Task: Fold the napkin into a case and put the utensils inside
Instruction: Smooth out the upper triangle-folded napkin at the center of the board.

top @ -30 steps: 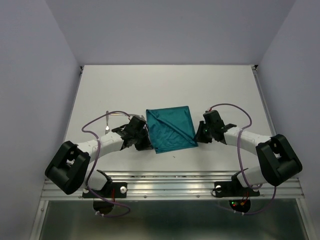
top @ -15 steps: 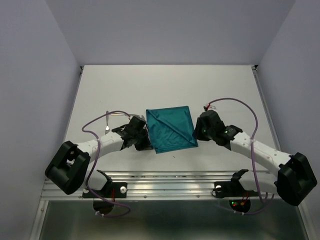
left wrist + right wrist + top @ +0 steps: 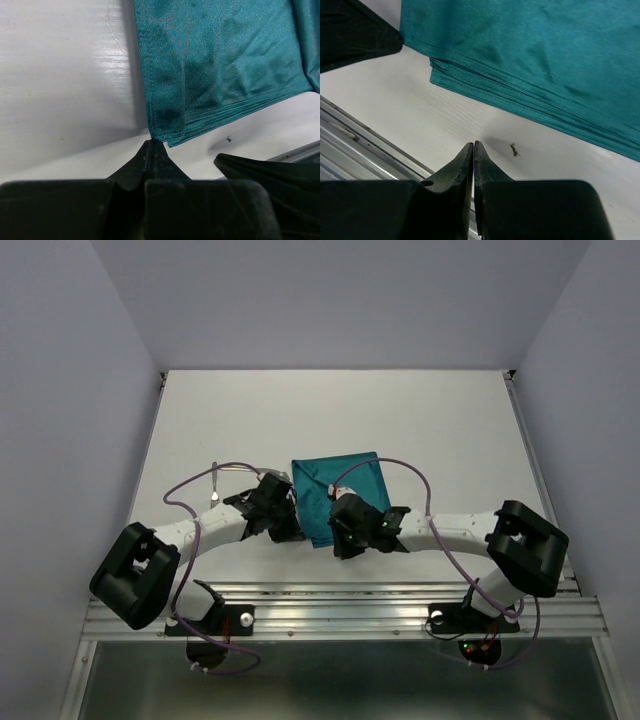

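Napkin: the napkin was plain teal with a slight sheen, folded to a rough square. It lay flat at the middle of the worktop, closer to the near edge than the far.
Folds: several layers were stacked along its near edge, a narrow band was turned over along its left edge, and soft creases crossed the top.
Left jaws: closed, tips touching the napkin's near-left corner; could not tell whether any cloth was pinched.
Right jaws: closed on nothing, over bare worktop just near of the napkin's near edge, beside a small dark speck.
Arms: the left arm extended from the left. The right arm extended from the right and hid the napkin's near-right part in the top view.
Edges: a metal rail ran along the near edge, close to both jaws; pale walls stood left, right and far.
Open room: broad bare worktop lay far of the napkin and to its right.
Pocket: could not tell whether the layers formed one.
Utensils: at least two slim silver utensils lay on the worktop, one left of the left arm's wrist, apart from the napkin, and one crosswise beyond the left jaws; their kinds were too small to tell.
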Robot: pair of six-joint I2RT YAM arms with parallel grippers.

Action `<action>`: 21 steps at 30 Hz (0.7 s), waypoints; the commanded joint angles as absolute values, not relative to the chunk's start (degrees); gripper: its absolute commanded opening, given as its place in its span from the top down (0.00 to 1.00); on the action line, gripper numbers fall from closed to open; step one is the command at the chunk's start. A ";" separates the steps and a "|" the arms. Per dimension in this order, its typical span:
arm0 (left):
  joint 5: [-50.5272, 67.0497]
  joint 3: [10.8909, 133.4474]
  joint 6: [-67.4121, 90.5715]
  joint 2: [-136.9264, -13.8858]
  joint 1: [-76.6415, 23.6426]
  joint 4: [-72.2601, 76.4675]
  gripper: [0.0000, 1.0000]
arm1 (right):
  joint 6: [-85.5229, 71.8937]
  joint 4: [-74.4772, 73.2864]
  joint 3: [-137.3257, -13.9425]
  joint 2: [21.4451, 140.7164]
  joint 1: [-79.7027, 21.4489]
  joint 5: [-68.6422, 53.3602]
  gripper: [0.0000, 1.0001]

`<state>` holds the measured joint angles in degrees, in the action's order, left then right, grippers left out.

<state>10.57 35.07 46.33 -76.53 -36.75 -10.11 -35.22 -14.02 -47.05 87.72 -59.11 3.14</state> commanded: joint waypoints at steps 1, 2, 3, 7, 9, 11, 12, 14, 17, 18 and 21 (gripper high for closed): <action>10.99 36.47 45.00 -75.06 -37.09 -10.99 1.00 | -35.07 -7.82 -51.15 91.31 -61.16 1.32 0.92; 10.99 36.47 45.00 -75.15 -37.09 -10.99 1.00 | -34.98 -7.56 -51.67 92.88 -61.17 1.32 0.92; 11.07 36.47 44.91 -75.15 -37.00 -10.90 1.00 | -35.07 -7.04 -51.85 93.60 -61.78 1.32 0.92; 11.25 36.30 44.74 -74.97 -37.09 -10.81 1.00 | -37.52 -5.89 -52.12 96.67 -61.79 4.30 0.96; 11.51 36.21 44.65 -75.06 -37.00 -10.81 1.00 | -39.19 -7.29 -52.99 97.90 -61.79 9.46 0.98; 11.69 36.04 44.56 -74.80 -37.00 -10.72 1.00 | -40.95 -7.29 -52.91 98.26 -61.79 12.03 0.98; 11.69 35.86 44.56 -74.71 -37.00 -10.72 1.00 | -41.39 -7.29 -52.82 98.44 -61.79 13.87 0.97; 11.86 35.60 44.56 -74.44 -37.00 -10.63 1.00 | -42.89 -7.38 -53.00 99.31 -61.79 15.11 0.97; 12.22 35.16 44.56 -74.36 -37.00 -10.46 1.00 | -43.77 -7.29 -53.26 100.54 -61.79 16.78 0.97; 12.30 34.98 44.56 -74.44 -37.00 -10.37 1.00 | -44.03 -7.29 -53.35 100.81 -61.79 17.57 0.97; 12.39 34.37 44.47 -74.44 -37.00 -10.11 1.00 | -44.38 -7.21 -53.61 101.51 -61.79 18.10 0.97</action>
<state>11.60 35.07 45.47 -76.25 -36.75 -10.07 -42.89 -6.52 -52.93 98.94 -61.25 12.95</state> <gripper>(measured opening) 0.026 0.034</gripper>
